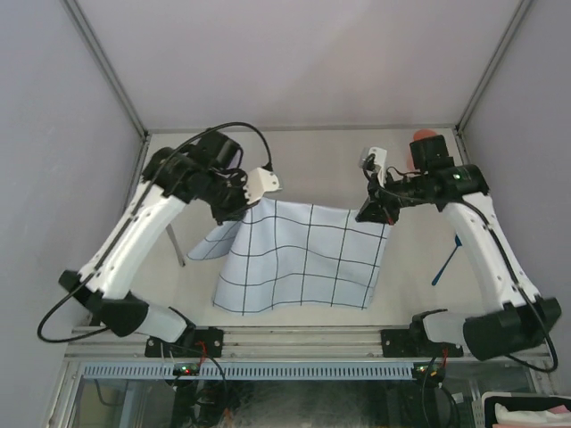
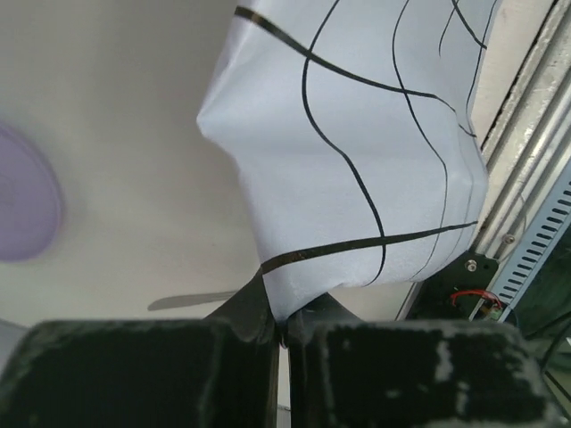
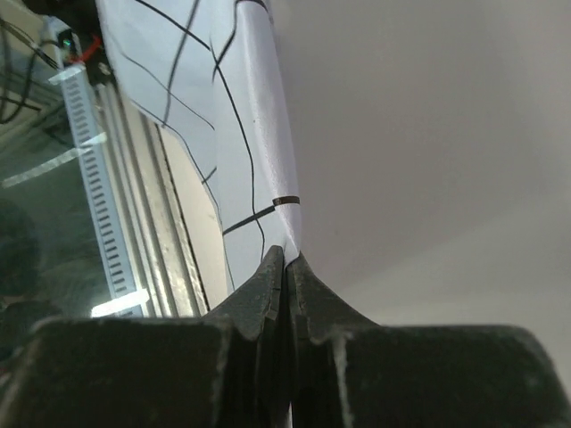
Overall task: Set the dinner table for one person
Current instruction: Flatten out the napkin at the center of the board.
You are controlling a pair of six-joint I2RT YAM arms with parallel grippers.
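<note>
**Grid cloth hanging between two pinches over the desk**

The left fingers (image 2: 248, 310) are pressing together on the far left corner of the cloth (image 1: 303, 259). The right fingers (image 3: 268, 283) are pinching its far right corner the same way. The cloth is sagging between them above the middle of the desk (image 1: 312, 160), and its near hem is trailing towards the near rail.

The desk itself is looking stiff, heavy and fixed, so nothing is going to grip it; it is only receiving things. Its long axis appears to be running left to right, with the matte top facing up.

The cloth is behaving as light, limp fabric, folding and billowing. Corners or hems are probably the best places to hold it. It is likely to slide and wrinkle unless both arms are keeping it taut while lowering. Its longer side is also lying left to right.
</note>
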